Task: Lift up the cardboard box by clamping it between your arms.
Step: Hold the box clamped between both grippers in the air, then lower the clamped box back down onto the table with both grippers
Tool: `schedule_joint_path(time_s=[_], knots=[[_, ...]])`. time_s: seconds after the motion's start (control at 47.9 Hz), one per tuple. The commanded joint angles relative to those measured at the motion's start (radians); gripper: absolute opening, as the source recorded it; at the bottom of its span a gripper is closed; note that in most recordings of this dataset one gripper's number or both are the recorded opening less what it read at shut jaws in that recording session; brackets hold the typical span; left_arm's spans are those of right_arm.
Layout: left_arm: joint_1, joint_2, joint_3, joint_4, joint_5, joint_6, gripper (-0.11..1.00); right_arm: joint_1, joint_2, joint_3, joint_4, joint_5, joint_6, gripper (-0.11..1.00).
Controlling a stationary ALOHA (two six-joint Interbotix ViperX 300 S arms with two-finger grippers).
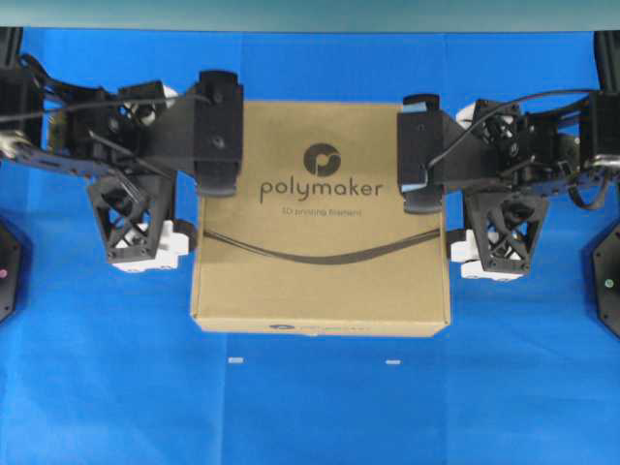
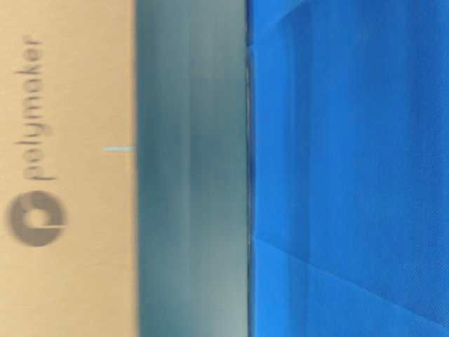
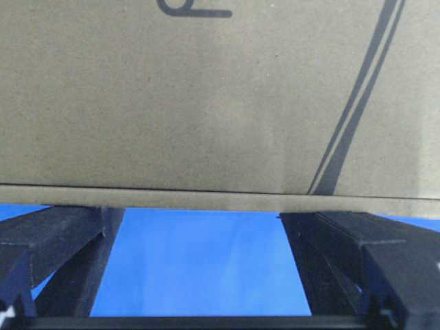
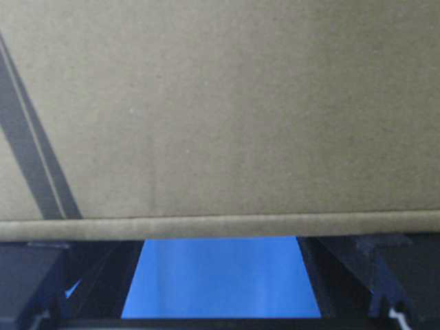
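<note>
Cardboard box (image 1: pixel 320 218) is held up above blue table cover (image 1: pixel 310 407), centred between arms. Left gripper (image 1: pixel 145 208) against left edge, right gripper (image 1: pixel 494 228) against right edge; both jaws spread wide, gripping nothing.

Judgement: press inward evenly at matching height, keep box level.

Wrist views show box edge close above fingers (image 3: pixel 55 240). Overhead alone shows both arms.

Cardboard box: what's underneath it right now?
Below the cardboard box, both wrist views show blue cloth between the open fingers of each gripper. The box is raised off that cloth.
</note>
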Motion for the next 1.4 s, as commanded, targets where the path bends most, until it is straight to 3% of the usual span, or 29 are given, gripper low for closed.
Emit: schedule_joint_path(time_s=[0.0, 0.292, 0.855, 1.148, 1.377], knots=[[0.015, 0.018, -0.011, -0.005, -0.153, -0.028, 0.87, 0.002, 0.021, -0.009, 0.008, -0.126, 0.018, 0.99], [0.017, 0.032, 0.081, -0.002, -0.206, -0.029, 0.87, 0.003, 0.044, 0.086, 0.008, -0.262, 0.021, 0.99], [0.012, 0.146, 0.255, -0.005, -0.454, -0.037, 0.87, 0.006, 0.175, 0.229, 0.008, -0.480, 0.014, 0.99], [0.009, 0.212, 0.273, -0.002, -0.480, -0.041, 0.87, 0.006, 0.242, 0.258, 0.008, -0.554, 0.008, 0.99], [0.005, 0.238, 0.318, -0.002, -0.569, -0.063, 0.87, 0.008, 0.278, 0.258, 0.008, -0.580, 0.008, 0.99]])
